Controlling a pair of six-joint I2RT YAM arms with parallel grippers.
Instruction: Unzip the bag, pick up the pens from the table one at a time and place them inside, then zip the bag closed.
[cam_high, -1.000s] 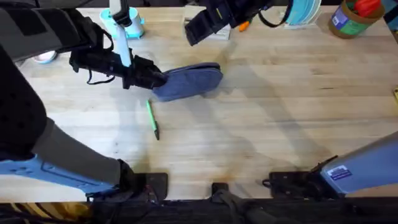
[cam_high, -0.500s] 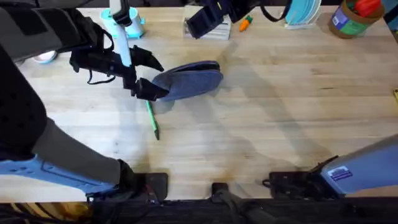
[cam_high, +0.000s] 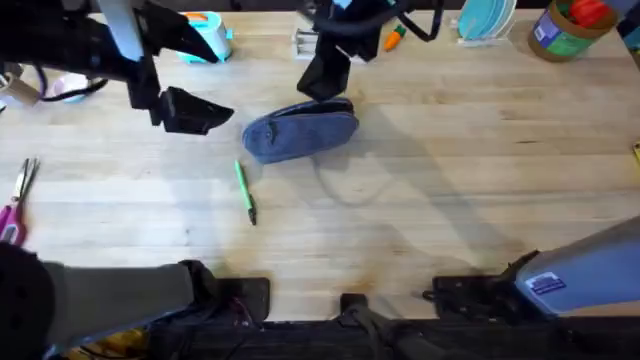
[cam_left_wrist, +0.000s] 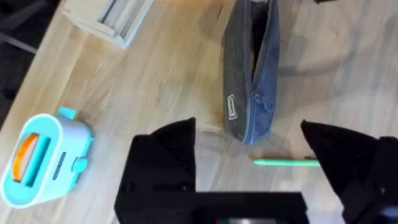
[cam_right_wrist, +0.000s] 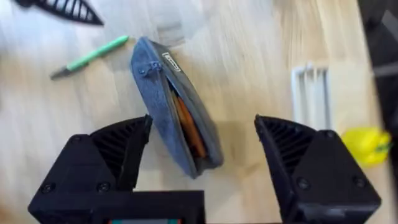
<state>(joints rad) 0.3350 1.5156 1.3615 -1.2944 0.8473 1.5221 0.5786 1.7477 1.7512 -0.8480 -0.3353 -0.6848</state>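
1. The oblong grey-blue fabric pouch (cam_high: 300, 131) lay on the wide, light wooden table (cam_high: 450, 200), near the far middle. Its zipper was open part of the way.
2. Through the gap in the pouch (cam_right_wrist: 176, 118), something long and orange showed inside.
3. One thin, bright green pen with a dark tip (cam_high: 245, 191) lay flat on the wood, just in front of the pouch's left end. It did not touch the pouch.
4. The left gripper (cam_high: 190, 110) hung over the table to the left of the pouch. Its black fingers (cam_left_wrist: 165, 149) were spread wide and held nothing.
5. The right gripper (cam_high: 322, 76) hung just behind the pouch. Its black fingers (cam_right_wrist: 118, 149) were spread wide too, and held nothing.
6. A small teal toy toaster (cam_left_wrist: 43, 158) with an orange slot stood at the far left of the table, well apart from the pouch.
7. Pink-handled scissors (cam_high: 15, 200) lay by the left edge.
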